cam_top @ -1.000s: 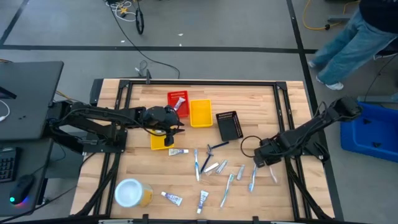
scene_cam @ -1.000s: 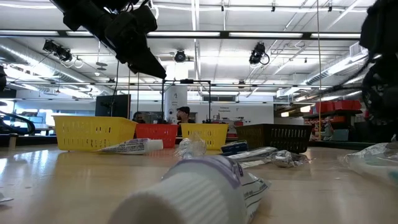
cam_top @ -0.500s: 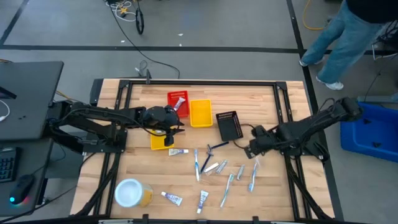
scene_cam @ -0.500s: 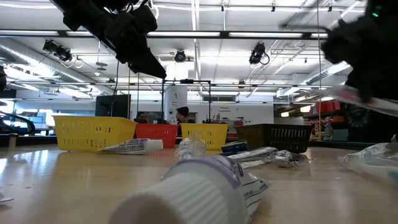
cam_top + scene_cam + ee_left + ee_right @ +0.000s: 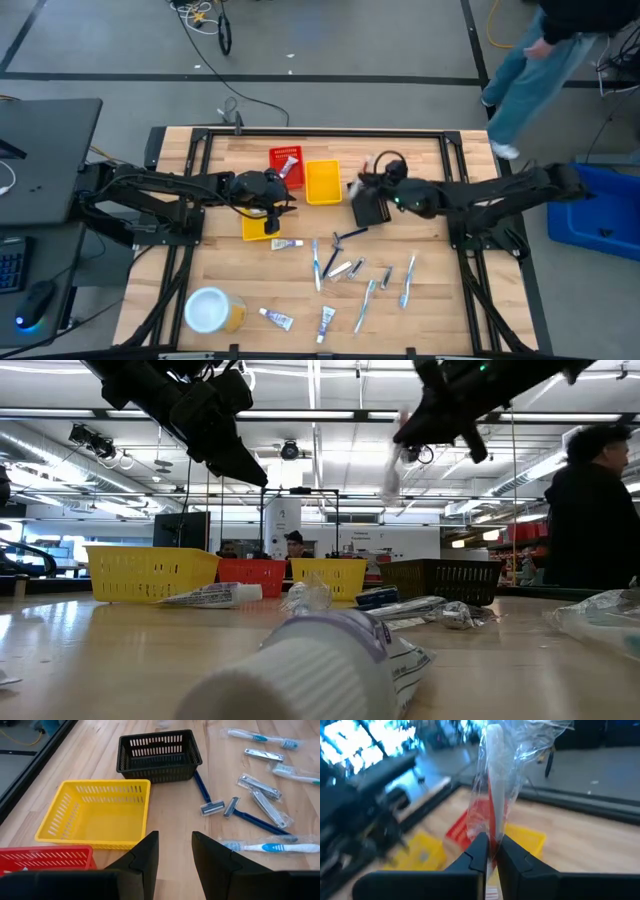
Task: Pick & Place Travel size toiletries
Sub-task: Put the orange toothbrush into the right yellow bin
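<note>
My right gripper (image 5: 366, 181) hovers at the far edge of the black basket (image 5: 368, 204), shut on a toothbrush in a clear wrapper (image 5: 492, 780). My left gripper (image 5: 279, 200) waits open and empty above a yellow basket (image 5: 256, 227). Loose toiletries lie flat on the table: white tubes (image 5: 287, 243) (image 5: 277, 319), wrapped toothbrushes (image 5: 407, 281) (image 5: 365, 301) and two dark blue razors (image 5: 346, 237). My right gripper pinches the wrapped toothbrush between its two fingers, on the red-and-white handle (image 5: 493, 833) with the wrapper around it. The brush sticks out past the fingertips (image 5: 479, 847), with loose wrapper flaring at its free end. It is lifted clear of the table, above the black basket.
A red basket (image 5: 286, 164) and a second yellow basket (image 5: 322, 181) stand at the far middle. A yellow round container with a white top (image 5: 210, 310) lies near the front left. A person walks on the floor beyond the far right corner (image 5: 545, 60).
My right gripper has risen from the table's right side and swung toward the left and far edge, to the black basket. It has tipped from pointing down to nearly level. The wrapped toothbrush has come up with it, lifted clear of the table.
</note>
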You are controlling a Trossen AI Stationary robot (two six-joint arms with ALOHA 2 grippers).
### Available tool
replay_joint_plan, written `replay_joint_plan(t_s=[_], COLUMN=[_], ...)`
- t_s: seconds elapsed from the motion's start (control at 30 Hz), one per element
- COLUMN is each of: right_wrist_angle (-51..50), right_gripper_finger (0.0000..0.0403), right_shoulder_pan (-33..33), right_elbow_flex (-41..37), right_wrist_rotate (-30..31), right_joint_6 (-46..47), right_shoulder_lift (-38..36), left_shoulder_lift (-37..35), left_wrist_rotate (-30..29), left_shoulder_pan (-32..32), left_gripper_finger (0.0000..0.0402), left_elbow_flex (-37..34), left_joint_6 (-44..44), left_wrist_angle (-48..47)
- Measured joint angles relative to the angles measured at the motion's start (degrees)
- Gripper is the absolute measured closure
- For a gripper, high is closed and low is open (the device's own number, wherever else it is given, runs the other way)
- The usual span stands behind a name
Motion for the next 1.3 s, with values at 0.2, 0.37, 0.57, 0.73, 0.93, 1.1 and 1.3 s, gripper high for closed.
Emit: replay_joint_plan(t_s=[0.2,0.37,0.57,0.73,0.93,1.1,1.3], right_wrist_angle=[15.63,25.45,30.18,30.22,30.27,30.33,30.26], right_gripper_finger=[0.0377,0.0377,0.0376,0.0372,0.0351,0.0321,0.0274], right_shoulder_pan=[-6.29,-9.65,-12.15,-13.75,-14.77,-15.00,-14.96], right_elbow_flex=[-2.53,-2.53,-1.77,0.34,2.18,2.21,2.23], right_wrist_rotate=[-0.15,-7.71,-12.02,-14.43,-19.20,-20.28,-20.33], right_joint_6=[0.15,1.95,6.80,6.59,2.78,1.01,-2.82], right_shoulder_lift=[7.05,16.14,25.74,31.60,35.15,35.14,35.08], left_shoulder_lift=[0.01,0.01,0.01,0.01,0.01,0.01,0.01], left_wrist_rotate=[-0.07,-0.49,-1.22,-1.29,-1.32,-1.33,-1.33], left_shoulder_pan=[0.00,0.00,0.00,0.00,0.00,0.02,0.02], left_gripper_finger=[0.0277,0.0277,0.0277,0.0277,0.0277,0.0277,0.0277], left_elbow_flex=[0.00,0.00,0.00,0.00,0.00,0.00,0.00], left_joint_6=[0.57,0.75,0.84,1.35,1.58,0.60,0.55], left_wrist_angle=[0.04,0.37,0.35,0.35,0.33,0.35,0.35])
